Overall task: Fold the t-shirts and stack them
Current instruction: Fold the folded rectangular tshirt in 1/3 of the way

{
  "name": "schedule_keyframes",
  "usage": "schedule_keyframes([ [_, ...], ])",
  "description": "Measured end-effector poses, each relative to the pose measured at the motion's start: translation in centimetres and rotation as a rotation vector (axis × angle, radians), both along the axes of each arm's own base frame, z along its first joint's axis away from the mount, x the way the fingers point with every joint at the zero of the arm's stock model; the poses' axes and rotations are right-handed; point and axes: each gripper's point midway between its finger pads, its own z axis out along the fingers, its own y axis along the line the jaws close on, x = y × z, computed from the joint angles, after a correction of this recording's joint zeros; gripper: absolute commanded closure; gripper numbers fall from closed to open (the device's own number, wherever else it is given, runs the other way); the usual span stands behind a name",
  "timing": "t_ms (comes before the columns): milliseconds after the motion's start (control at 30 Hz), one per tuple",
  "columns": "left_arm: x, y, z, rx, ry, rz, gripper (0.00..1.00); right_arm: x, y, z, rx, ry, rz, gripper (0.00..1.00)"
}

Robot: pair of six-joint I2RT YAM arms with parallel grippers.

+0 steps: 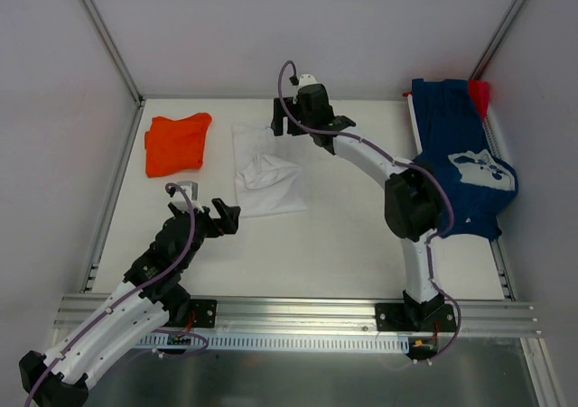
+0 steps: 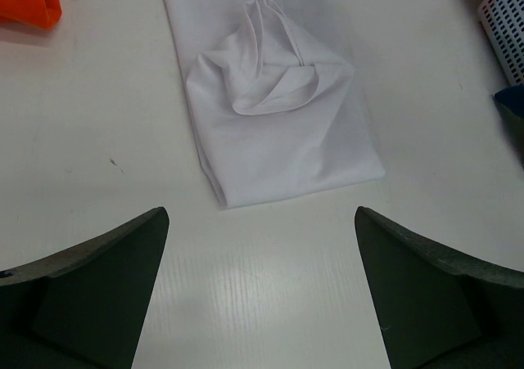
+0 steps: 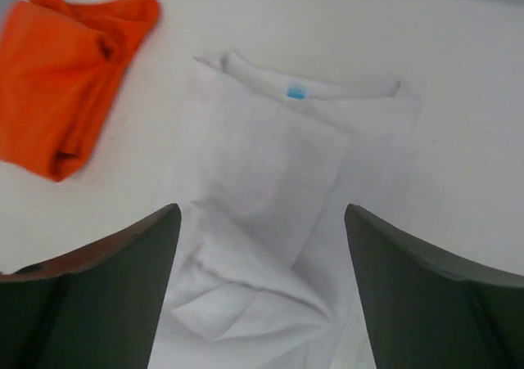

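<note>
white t-shirt: lies flat near the middle of the table, folded into a long narrow strip, with a loose bunched fold of cloth on top of its near half
white t-shirt collar: at the far end of the strip, under the right wrist camera
neck tag: small bright blue tab inside the collar; any writing on it is too small to read
orange t-shirt: folded into a rough bundle at the far left of the table, just apart from the white one
navy t-shirt: spread at the right edge of the table, partly draped over the side
navy print: white blotchy shapes on the front; no letters can be made out
red t-shirt: a small red piece showing at the far right corner, beside the navy cloth
lattice bin: white grid wall at the right edge of the left wrist view
left gripper: fingers spread wide, holding nothing, just short of the near end of the white strip
right gripper: fingers spread wide over the collar end of the white strip, nothing between them; the view is slightly blurred
</note>
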Motion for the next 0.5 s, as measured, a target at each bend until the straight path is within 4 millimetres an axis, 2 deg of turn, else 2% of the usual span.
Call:
schedule_keyframes([
  [33,0.0,0.0,0.0,-0.001,-0.001,0.0,0.01,-1.6,0.2,2.8,0.017,-0.038,0.012,0.38],
  [133,-0.1,0.0,0.1,-0.005,-0.007,0.0,0.01,-6.1,1.4,9.3,0.067,-0.133,0.059,0.99],
  [200,-0.1,0.1,0.2,-0.01,-0.013,0.0,0.01,-9.6,2.7,13.0,0.12,-0.183,0.094,1.0],
  [267,-0.1,0.1,0.5,-0.015,-0.021,0.0,0.01,-12.7,3.9,14.4,0.148,-0.2,0.13,0.99],
  [333,-0.2,0.1,0.8,-0.024,-0.032,0.0,0.01,-14.4,4.5,13.2,0.141,-0.178,0.148,0.99],
  [367,-0.2,0.1,0.9,-0.027,-0.037,0.0,0.01,-14.9,4.5,11.8,0.127,-0.153,0.146,1.0],
  [500,-0.4,0.2,0.9,-0.037,-0.048,-0.001,0.01,-15.8,3.2,2.7,0.018,0.004,0.105,1.0],
])
